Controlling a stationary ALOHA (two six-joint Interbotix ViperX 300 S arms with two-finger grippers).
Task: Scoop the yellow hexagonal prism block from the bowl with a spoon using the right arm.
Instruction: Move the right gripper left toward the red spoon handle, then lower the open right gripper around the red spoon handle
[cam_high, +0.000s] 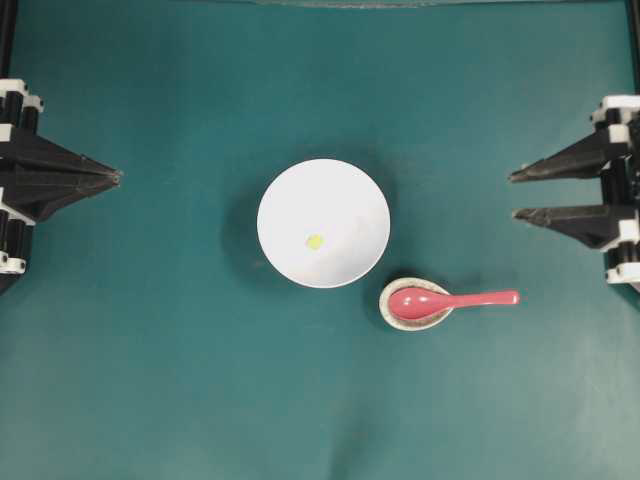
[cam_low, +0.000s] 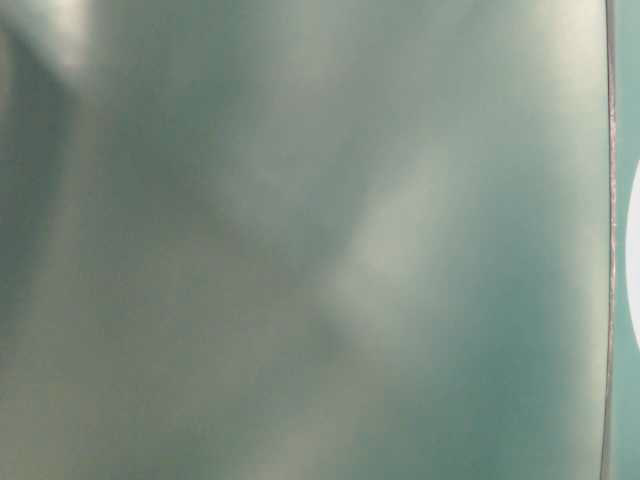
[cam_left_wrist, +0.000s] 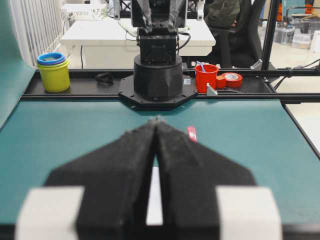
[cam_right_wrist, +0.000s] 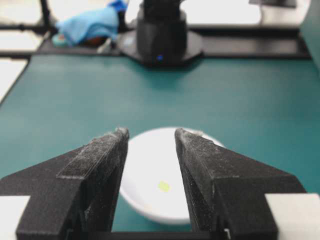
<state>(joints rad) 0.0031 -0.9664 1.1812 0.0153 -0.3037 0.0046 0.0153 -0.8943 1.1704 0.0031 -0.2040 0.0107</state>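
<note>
The white bowl (cam_high: 340, 200) stands mid-table with the tiny yellow block (cam_high: 314, 241) lying in it. The pink-red spoon (cam_high: 440, 301) rests with its scoop in a small speckled dish (cam_high: 384, 302) to the bowl's lower right, handle pointing right. My left gripper (cam_high: 118, 178) is shut and empty at the left edge. My right gripper (cam_high: 514, 195) is open and empty at the right edge, above the spoon's handle end. In the right wrist view the open gripper (cam_right_wrist: 150, 132) frames the bowl (cam_right_wrist: 150, 165) and the block (cam_right_wrist: 164, 186); the spoon is hidden there. The left wrist view shows its gripper (cam_left_wrist: 156, 121) closed.
Beyond the table stand the opposite arm's base (cam_left_wrist: 158, 75), a yellow cup (cam_left_wrist: 53, 75), a red cup (cam_left_wrist: 206, 79) and a tape roll (cam_left_wrist: 232, 79). A blue cloth (cam_right_wrist: 90, 25) lies behind the other base. The table-level view is a blur.
</note>
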